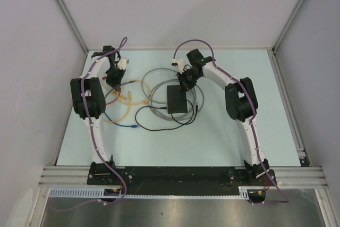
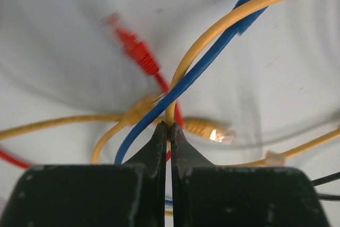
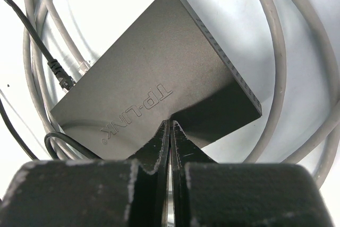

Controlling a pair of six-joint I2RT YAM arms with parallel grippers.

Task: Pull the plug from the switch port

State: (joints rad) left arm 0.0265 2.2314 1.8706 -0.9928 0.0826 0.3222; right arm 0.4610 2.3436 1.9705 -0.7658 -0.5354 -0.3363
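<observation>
Shut right gripper (image 3: 170, 124) rested on the switch (image 3: 154, 67); shut left gripper (image 2: 169, 127) met a yellow cable (image 2: 223, 17); clear plug (image 3: 81, 68) looked unpulled.

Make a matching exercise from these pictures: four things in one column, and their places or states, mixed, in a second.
Things:
1 switch
2 grey cable
3 yellow cable
4 right gripper

Places or states:
A jaws shut, tips at the switch's edge
B runs down to the left gripper's tips
C black, lettered TP-LINK
D curves around the switch

Pairs: 1-C, 2-D, 3-B, 4-A
</observation>
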